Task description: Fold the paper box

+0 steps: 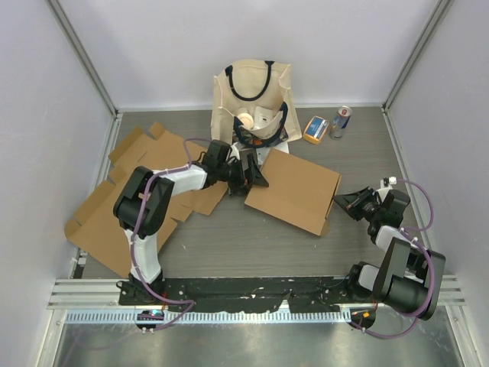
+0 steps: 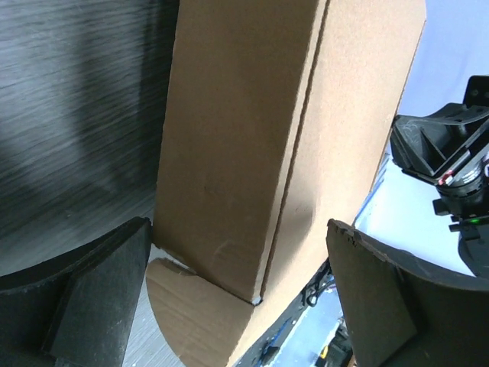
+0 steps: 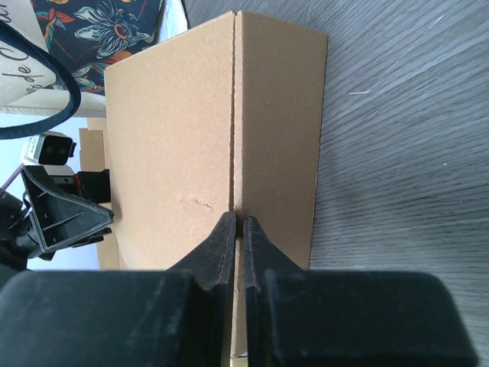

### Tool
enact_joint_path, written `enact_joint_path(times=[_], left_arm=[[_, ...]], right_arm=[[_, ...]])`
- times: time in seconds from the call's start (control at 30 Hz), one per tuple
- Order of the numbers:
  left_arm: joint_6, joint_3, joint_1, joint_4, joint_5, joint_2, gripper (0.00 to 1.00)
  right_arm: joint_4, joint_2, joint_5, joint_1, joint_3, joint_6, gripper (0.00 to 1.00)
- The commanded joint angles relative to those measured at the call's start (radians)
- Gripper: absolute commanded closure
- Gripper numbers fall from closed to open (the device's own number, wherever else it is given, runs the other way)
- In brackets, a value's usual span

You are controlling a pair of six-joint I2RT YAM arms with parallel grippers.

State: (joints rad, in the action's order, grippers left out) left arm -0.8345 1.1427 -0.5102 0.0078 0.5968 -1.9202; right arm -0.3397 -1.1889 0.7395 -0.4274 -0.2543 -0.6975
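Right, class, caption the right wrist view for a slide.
Shut right gripper aimed at the seam of a cardboard box on a grey table.

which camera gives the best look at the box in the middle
Top external: the whole box shows, edge to edge. Left wrist catches only one end of it between spread fingers; right wrist only two faces with a seam between them, behind closed fingers.
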Motion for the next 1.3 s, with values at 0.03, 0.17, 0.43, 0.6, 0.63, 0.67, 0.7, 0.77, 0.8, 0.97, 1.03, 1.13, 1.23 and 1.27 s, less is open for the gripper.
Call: enact_joint_path(times=[0.03, 0.17, 0.43, 0.6, 0.63, 0.67, 0.7, 0.77, 0.8, 0.97, 1.03, 1.13, 1.23, 1.27], left_arm=[[-0.089, 0.005, -0.002, 0.121, 0.118, -0.036, 0.0], [-0.115, -0.018, -0.002, 0.156, 0.126, -0.036, 0.0], [-0.206, -0.044, -0.014, 0.297, 0.17, -0.02, 0.16], [-0.231, -0.089, -0.013, 0.247, 0.126, 0.056, 0.38], [-0.25, -0.118, -0.013, 0.239, 0.118, 0.09, 0.42], [-0.279, -0.136, -0.014, 0.247, 0.112, 0.111, 0.42], [-0.305, -0.156, -0.013, 0.253, 0.112, 0.13, 0.42], [-0.391, -0.214, -0.014, 0.25, 0.091, 0.203, 0.42], [-0.425, -0.237, -0.013, 0.25, 0.084, 0.234, 0.43], [-0.782, -0.4, -0.013, 0.153, 0.107, 0.413, 0.5], [-0.883, -0.483, -0.016, 0.137, 0.106, 0.481, 0.61], [-0.974, -0.515, -0.017, -0.05, 0.043, 0.642, 0.62], [-1.006, -0.488, -0.016, -0.306, -0.021, 0.777, 0.68], [-1.034, -0.48, -0.014, -0.346, -0.032, 0.802, 0.69]], right_arm=[[0.122, -0.034, -0.098, -0.005, 0.035, 0.039, 0.99], [0.123, -0.034, -0.098, -0.011, 0.036, 0.038, 0.99], [0.099, 0.018, -0.072, 0.002, 0.046, 0.036, 0.94], [0.479, 0.306, -0.328, 0.146, -0.078, 0.035, 0.54], [0.558, 0.351, -0.403, 0.189, -0.171, 0.05, 0.45], [0.632, 0.397, -0.565, 0.228, -0.224, 0.068, 0.4], [0.75, 0.449, -0.627, 0.264, -0.276, 0.111, 0.38], [0.826, 0.48, -0.769, 0.381, -0.408, 0.151, 0.33], [0.882, 0.485, -0.793, 0.422, -0.481, 0.191, 0.31], [0.872, 0.459, -0.681, 0.778, -0.608, 0.418, 0.28], [0.872, 0.445, -0.658, 0.905, -0.664, 0.55, 0.28], [0.858, 0.434, -0.683, 1.154, -0.727, 0.691, 0.25], [0.905, 0.359, -0.77, 1.363, -0.815, 0.794, 0.22], [0.957, 0.275, -0.784, 1.448, -0.841, 0.811, 0.22]])
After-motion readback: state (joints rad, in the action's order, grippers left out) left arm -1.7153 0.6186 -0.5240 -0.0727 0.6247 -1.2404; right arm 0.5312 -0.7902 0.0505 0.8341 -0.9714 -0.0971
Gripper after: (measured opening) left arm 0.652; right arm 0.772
